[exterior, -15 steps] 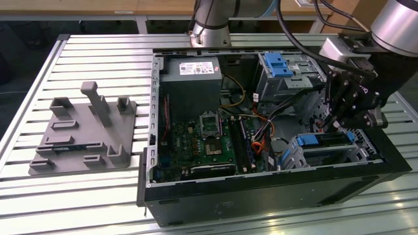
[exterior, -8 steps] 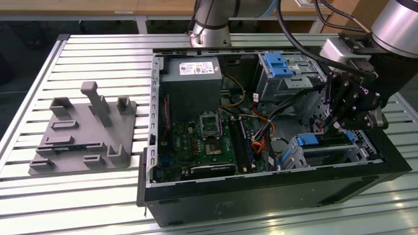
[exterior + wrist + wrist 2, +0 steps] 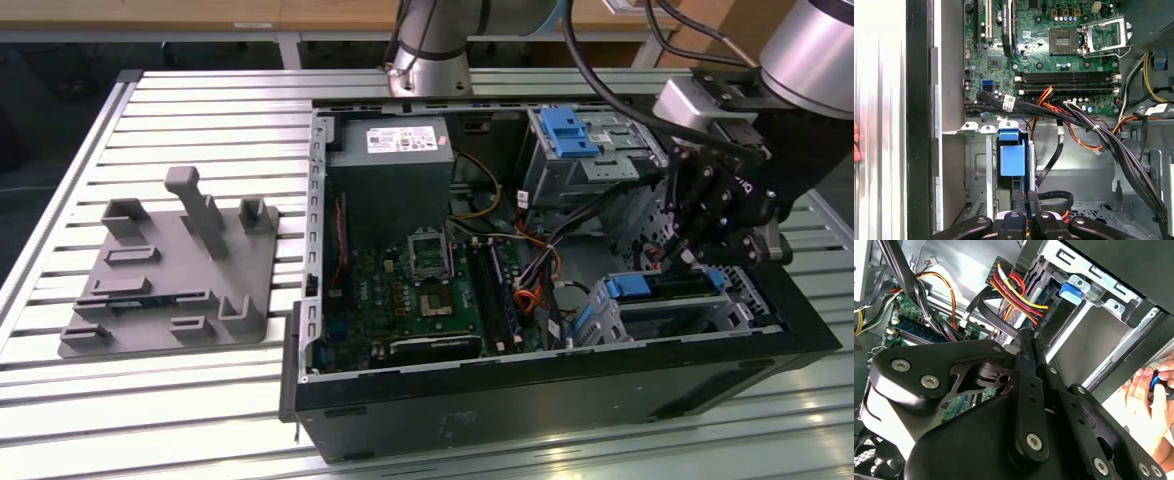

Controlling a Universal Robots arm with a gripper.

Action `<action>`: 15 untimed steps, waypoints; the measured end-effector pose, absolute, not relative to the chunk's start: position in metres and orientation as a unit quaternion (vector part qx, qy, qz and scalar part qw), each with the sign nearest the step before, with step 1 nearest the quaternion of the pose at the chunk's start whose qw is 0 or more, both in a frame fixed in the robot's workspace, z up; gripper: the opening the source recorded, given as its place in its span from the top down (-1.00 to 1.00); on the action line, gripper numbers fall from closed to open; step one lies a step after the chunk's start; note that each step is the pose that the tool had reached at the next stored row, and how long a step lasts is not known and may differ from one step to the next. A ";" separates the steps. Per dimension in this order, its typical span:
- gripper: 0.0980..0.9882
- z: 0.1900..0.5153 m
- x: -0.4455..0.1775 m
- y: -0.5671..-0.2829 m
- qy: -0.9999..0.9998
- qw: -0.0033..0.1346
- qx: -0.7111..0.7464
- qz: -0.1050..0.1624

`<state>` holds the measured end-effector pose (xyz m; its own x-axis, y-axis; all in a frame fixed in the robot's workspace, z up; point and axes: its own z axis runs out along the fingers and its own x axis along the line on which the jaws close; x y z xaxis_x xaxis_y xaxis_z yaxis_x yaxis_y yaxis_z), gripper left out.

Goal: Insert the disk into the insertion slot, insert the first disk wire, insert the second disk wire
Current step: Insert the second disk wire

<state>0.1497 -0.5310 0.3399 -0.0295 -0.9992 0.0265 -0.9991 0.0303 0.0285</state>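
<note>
The disk, marked by its bright blue carrier (image 3: 1013,159), sits inside the insertion slot (image 3: 687,312), a grey metal cage at the case's front corner on the exterior view's right. A plug with red, yellow and black wires (image 3: 1015,289) sits at the disk's end. My black gripper (image 3: 694,262) hangs just above that cage. In both wrist views its fingers are pressed together, gripper (image 3: 1026,335) shut on the end of a black flat disk wire (image 3: 985,315) that loops away from it. The gripper (image 3: 1024,199) stands right at the blue carrier's end.
The open computer case (image 3: 534,400) lies on a slatted metal table. A taller bay with a blue latch (image 3: 567,133) stands behind the cage. Cable bundles (image 3: 1104,142) cross beside the slot. A grey fixture (image 3: 174,270) sits at the exterior view's left. A person's hand (image 3: 1151,390) rests outside the case wall.
</note>
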 end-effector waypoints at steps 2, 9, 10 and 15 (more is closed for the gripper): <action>0.89 0.340 0.150 -0.531 -0.720 0.019 0.694 -0.001; 0.89 0.339 0.151 -0.532 -0.723 0.019 0.691 -0.001; 0.89 0.339 0.151 -0.532 -0.723 0.019 0.690 -0.001; 0.89 0.337 0.151 -0.533 -0.725 0.019 0.688 -0.001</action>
<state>0.1511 -0.5326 0.3371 -0.0515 -0.9983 0.0263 -0.9982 0.0522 0.0286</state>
